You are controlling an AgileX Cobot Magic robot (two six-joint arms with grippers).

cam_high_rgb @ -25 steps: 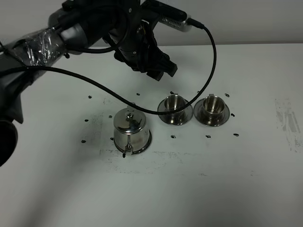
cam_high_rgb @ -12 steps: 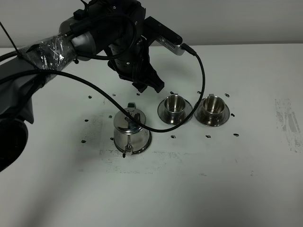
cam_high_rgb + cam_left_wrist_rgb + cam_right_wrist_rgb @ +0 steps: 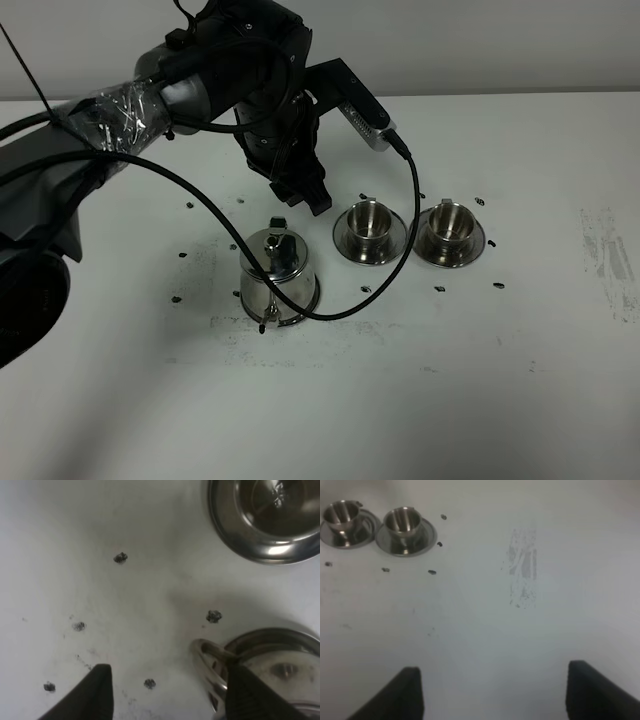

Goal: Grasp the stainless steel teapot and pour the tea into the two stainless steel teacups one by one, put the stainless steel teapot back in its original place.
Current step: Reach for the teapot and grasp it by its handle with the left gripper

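The stainless steel teapot stands upright left of centre, its spout toward the front edge and its loop handle toward the back. A shiny rim shows around its base. My left gripper hangs open just behind and above the pot. In the left wrist view its fingertips straddle the handle without touching it. The two stainless steel teacups sit on saucers to the pot's right. No tea shows. My right gripper is open over bare table, far from the teacups.
The left arm's black cable loops down across the view of the teapot and back up between the two cups. Small dark marks dot the white table around the steel pieces. A grey scuff lies at the far right.
The left gripper has swung left and down from behind the cups to just behind the teapot's handle, its jaws a little narrower. Teapot and cups have not moved.
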